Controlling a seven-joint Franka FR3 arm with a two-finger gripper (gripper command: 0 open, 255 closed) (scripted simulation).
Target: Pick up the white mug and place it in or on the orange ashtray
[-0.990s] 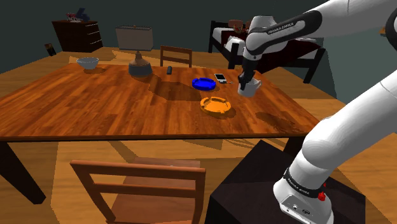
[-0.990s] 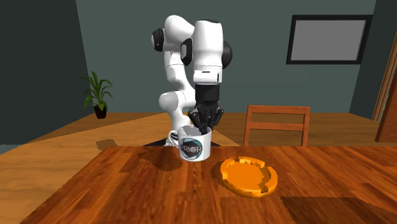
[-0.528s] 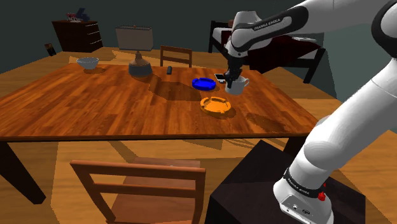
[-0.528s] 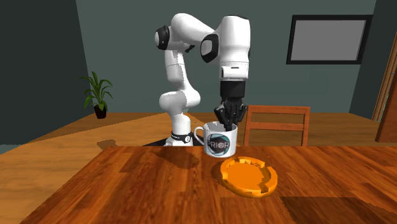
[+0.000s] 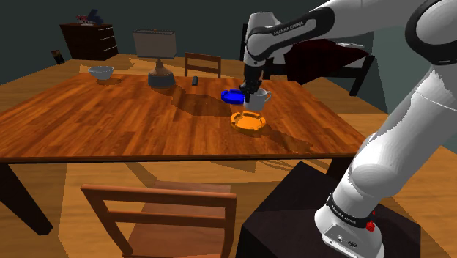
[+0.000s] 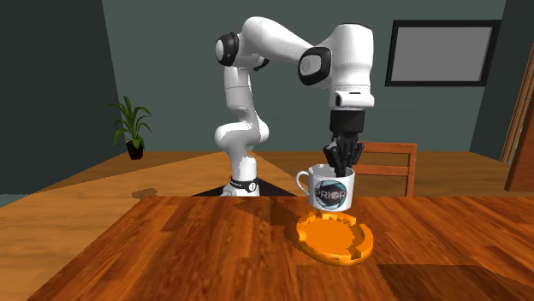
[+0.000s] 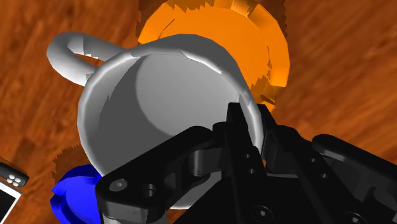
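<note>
**Item: white mug** (image 6: 334, 190). It stands upright with its mouth up and its long axis vertical. In the second exterior view the handle points to 9 o'clock and a round dark logo faces the camera. It hangs at 12 o'clock of the orange ashtray (image 6: 335, 239), over the ashtray's far rim, above the table (image 6: 171, 248). Whether its base clears that rim cannot be told.

**Hidden:** in the wrist view the gripper (image 7: 251, 124) covers the mug's nearer wall. The mug in turn covers part of the orange ashtray and of a blue ashtray (image 7: 73, 191). A phone (image 7: 9, 181) is cut off at the frame edge.

**Hand:** the fingers are clamped on the mug's rim opposite the handle, one inside and one outside.

**Arm:** the elbow is raised and the forearm reaches roughly level out from it, and the wrist points straight down.
</note>
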